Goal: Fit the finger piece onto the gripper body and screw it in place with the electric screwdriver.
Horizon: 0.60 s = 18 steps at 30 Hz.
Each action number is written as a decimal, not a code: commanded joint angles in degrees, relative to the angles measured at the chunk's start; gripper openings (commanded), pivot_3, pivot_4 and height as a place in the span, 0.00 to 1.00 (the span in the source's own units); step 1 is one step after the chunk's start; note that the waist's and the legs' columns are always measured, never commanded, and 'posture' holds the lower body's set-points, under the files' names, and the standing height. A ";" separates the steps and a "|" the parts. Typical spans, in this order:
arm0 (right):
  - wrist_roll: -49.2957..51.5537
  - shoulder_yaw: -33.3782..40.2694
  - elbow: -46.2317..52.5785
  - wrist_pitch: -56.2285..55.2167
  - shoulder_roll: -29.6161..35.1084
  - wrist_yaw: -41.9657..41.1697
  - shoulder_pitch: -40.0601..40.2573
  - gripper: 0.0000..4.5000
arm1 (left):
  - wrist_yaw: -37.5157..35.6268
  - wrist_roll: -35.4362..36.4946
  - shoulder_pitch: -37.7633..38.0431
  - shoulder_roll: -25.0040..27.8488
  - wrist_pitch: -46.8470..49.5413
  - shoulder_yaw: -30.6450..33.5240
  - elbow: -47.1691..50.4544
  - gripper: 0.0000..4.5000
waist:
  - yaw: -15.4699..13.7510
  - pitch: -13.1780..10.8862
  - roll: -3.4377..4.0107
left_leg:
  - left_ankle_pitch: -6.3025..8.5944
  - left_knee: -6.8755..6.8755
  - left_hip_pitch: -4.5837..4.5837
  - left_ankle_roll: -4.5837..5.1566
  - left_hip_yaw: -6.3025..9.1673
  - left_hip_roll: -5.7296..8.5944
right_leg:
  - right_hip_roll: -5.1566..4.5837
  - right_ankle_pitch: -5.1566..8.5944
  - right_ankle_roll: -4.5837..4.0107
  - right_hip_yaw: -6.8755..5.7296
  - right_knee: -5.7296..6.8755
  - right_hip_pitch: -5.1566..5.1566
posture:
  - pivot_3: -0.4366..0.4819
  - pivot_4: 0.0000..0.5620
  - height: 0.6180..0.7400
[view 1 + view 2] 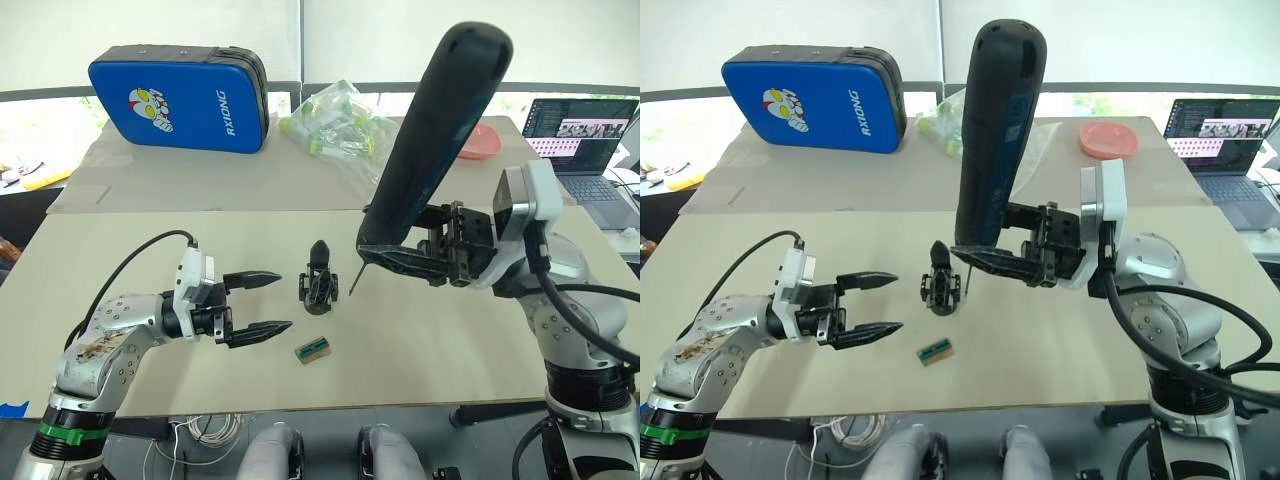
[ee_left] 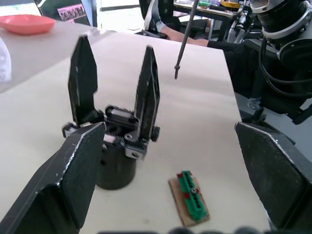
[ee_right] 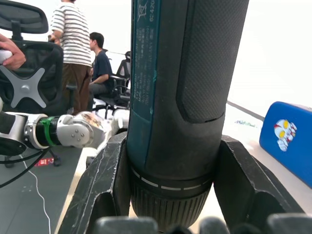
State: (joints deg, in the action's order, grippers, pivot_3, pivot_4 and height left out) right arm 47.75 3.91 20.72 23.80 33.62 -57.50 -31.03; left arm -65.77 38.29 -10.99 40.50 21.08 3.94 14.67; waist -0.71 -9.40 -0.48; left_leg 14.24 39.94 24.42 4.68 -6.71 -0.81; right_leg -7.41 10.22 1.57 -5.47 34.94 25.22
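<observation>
The gripper body [image 1: 319, 280] stands upright mid-table on its round base. In the left wrist view two pointed black fingers [image 2: 146, 85] rise from the gripper body [image 2: 117, 165]; I cannot tell which one is the finger piece. My left gripper [image 1: 284, 300] is open just left of it, with nothing between its fingers. My right gripper [image 1: 405, 258] is shut on the electric screwdriver [image 1: 435, 140], which is held tilted with its thick end up. Its thin metal bit [image 1: 353, 285] hangs close to the right of the body, apart from it.
A small tan-and-green block [image 1: 313, 350] lies just in front of the body. At the back are a blue case [image 1: 180, 98], a bag of plastic tubes [image 1: 335, 125], a pink plate [image 1: 480, 142] and a laptop [image 1: 585, 140]. People [image 3: 78, 53] are beyond the table.
</observation>
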 commanded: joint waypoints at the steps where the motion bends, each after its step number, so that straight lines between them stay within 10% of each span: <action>1: 0.90 3.29 -1.75 -1.32 -0.22 -0.13 -3.41 0.44 | 0.27 -0.15 -1.18 0.58 -0.85 2.47 -0.38 1.00 | 0.01 -0.01 -0.01 | -0.01 -0.01 0.00 0.01 0.00 0.00 | 0.01 0.00 0.00 0.00 0.00 0.00 | 0.48 0.27 1.00; 18: -5.40 -4.35 -13.21 -0.57 -11.08 0.57 -15.14 0.44 | 0.39 -7.63 -2.16 -2.38 -6.58 0.34 -6.40 1.00 | 0.14 -0.03 0.01 | -0.24 -0.10 0.06 -0.35 -0.06 0.00 | 0.04 -0.01 -0.02 -0.02 0.02 0.06 | 0.48 0.27 1.00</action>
State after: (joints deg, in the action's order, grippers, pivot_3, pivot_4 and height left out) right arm 41.71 -1.33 6.18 23.81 23.15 -56.60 -44.01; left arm -65.17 31.09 -12.61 38.25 15.93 4.20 7.99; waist -0.57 -9.43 -0.47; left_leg 13.99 39.84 24.49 4.32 -6.76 -0.80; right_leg -7.38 10.21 1.55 -5.49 34.95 25.27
